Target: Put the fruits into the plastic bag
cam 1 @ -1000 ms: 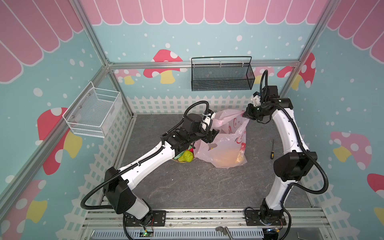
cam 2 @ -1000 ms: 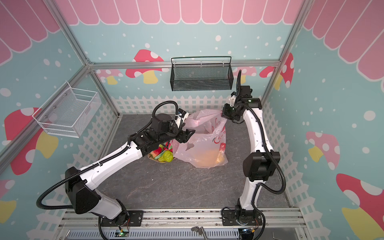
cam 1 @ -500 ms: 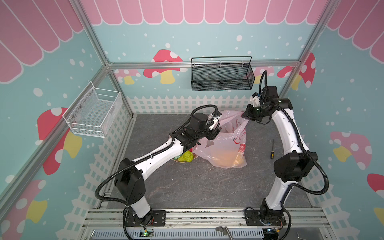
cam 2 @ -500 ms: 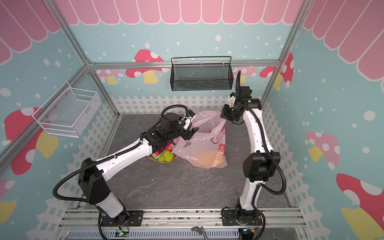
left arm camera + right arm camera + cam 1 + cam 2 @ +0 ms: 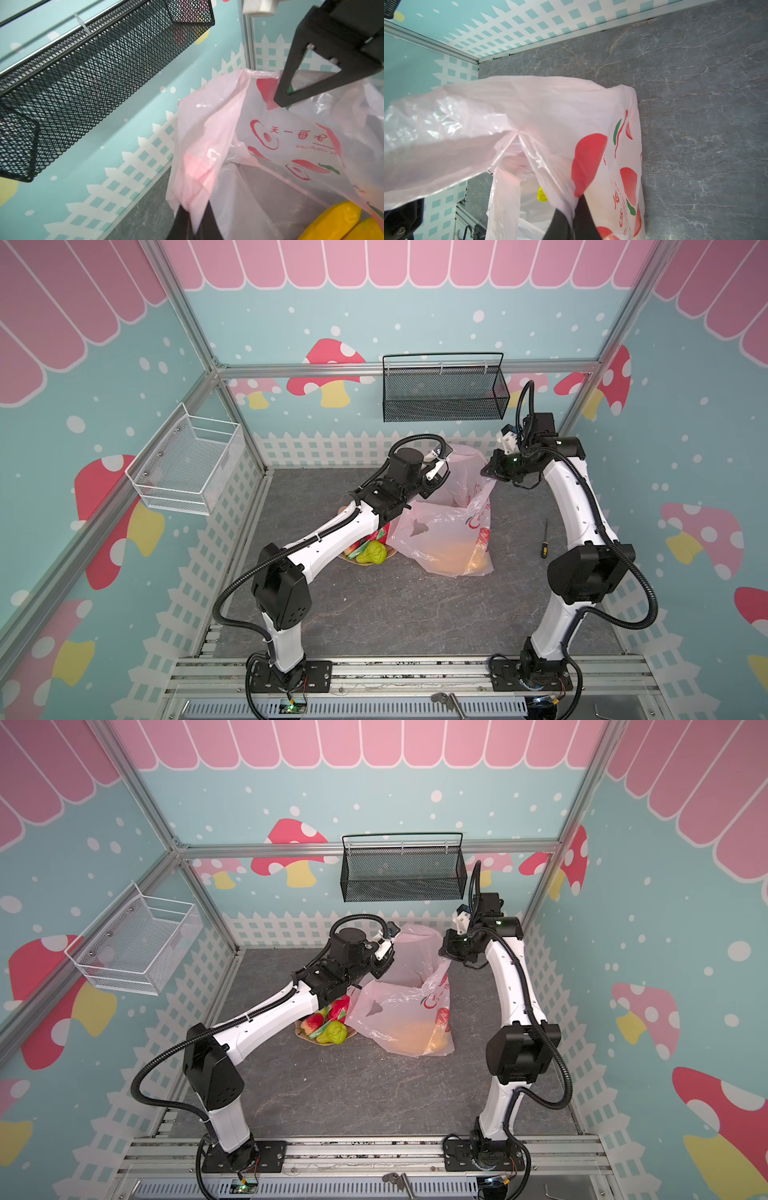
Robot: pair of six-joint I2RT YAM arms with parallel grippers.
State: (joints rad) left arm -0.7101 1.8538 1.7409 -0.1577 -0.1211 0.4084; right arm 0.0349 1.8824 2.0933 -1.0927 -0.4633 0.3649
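Left wrist view: left gripper [image 5: 194,221] pinched plastic bag [image 5: 270,145] rim; right gripper [image 5: 572,217] pinched opposite rim, probably spreading mouth for fruits [image 5: 332,1031].

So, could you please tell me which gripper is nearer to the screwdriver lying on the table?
Right. The right gripper pinches the plastic bag at the rim nearest the screwdriver; the left gripper pinches the opposite rim, farther off.

fingers [image 5: 586,222] pinch the plastic bag [image 5: 529,116]
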